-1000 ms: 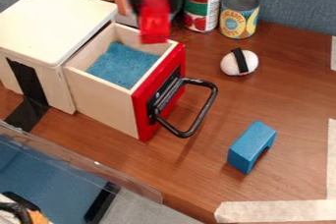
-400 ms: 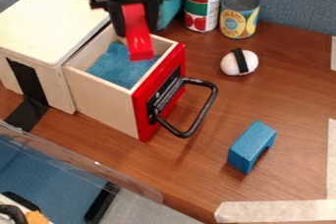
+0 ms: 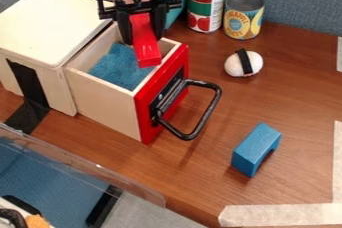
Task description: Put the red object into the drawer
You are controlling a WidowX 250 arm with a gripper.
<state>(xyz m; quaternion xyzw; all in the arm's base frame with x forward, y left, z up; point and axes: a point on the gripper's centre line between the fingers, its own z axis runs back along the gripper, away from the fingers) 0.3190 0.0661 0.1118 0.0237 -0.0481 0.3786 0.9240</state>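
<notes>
My gripper (image 3: 143, 34) is hanging over the open drawer (image 3: 103, 107), and its two fingers are squeezing the red object (image 3: 147, 54) between them. The red object is pointing down over the drawer, near its red front; I am not able to tell if they are touching. The black handle (image 3: 212, 107) is sticking out from the drawer's front. Two cans (image 3: 243, 17) are standing beyond the drawer, and a white round toy (image 3: 234, 67) is resting apart from it, on the cans' side. A blue block (image 3: 252, 147) is sitting out past the drawer's handle. Bumpy blue cloth (image 3: 123, 67) is lining the drawer, whose side is showing pale wood. The toy is wearing a black band, and the blue block is curving underneath like a bridge.
</notes>
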